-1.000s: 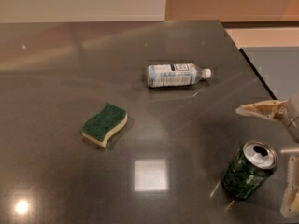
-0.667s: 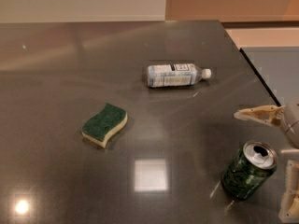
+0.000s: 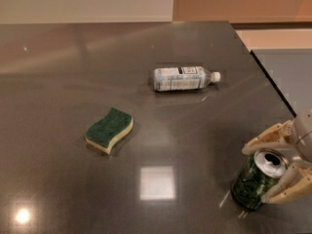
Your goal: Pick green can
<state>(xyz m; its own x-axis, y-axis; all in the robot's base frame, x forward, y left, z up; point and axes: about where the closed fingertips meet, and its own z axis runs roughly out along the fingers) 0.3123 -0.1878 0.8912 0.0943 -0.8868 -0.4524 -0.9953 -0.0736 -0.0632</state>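
The green can (image 3: 249,183) stands upright near the table's front right corner, dark green with a pale pattern and a silver top with an open tab hole. My gripper (image 3: 255,174) reaches in from the right edge. Its pale fingers (image 3: 267,139) are spread, one just behind the can's top and one in front of its right side. The jaws straddle the can and are open; I cannot tell whether either finger touches it.
A yellow sponge with a green top (image 3: 109,129) lies left of centre. A clear plastic bottle (image 3: 181,78) lies on its side further back. The dark glossy table (image 3: 58,72) ends at its right edge (image 3: 265,74) close to the can.
The gripper has moved left and down toward the can. Its fingers now stand on either side of the can's top instead of off to its right.
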